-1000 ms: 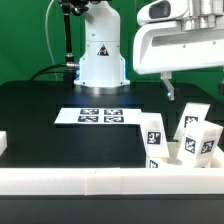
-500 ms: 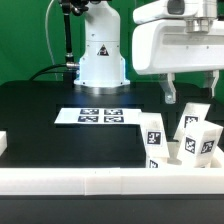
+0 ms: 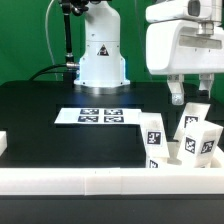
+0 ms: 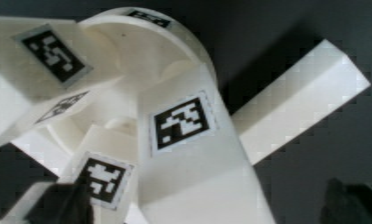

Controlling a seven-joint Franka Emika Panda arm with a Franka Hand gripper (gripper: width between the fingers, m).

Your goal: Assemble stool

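Observation:
Three blocky white stool legs with black-and-white tags stand close together at the exterior view's right: one [image 3: 152,140] upright, two more [image 3: 199,143] beside it. My gripper [image 3: 192,92] hangs open just above them, holding nothing. In the wrist view a tagged leg [image 4: 197,125] lies straight below, between my dark fingertips [image 4: 51,203], and neither fingertip touches it. The gripper [image 4: 201,205] is open. The curved rim of the round white seat [image 4: 156,40] shows behind the legs in the wrist view. I can make the seat out under the legs in the exterior view.
The marker board [image 3: 100,116] lies flat on the black table, mid-scene. A long white border rail [image 3: 100,180] runs along the front edge, with a white end piece [image 3: 3,143] at the exterior view's left. The robot base [image 3: 100,55] stands at the back.
The gripper has moved a little lower, and still hangs over the cluster of legs. The legs have not moved.

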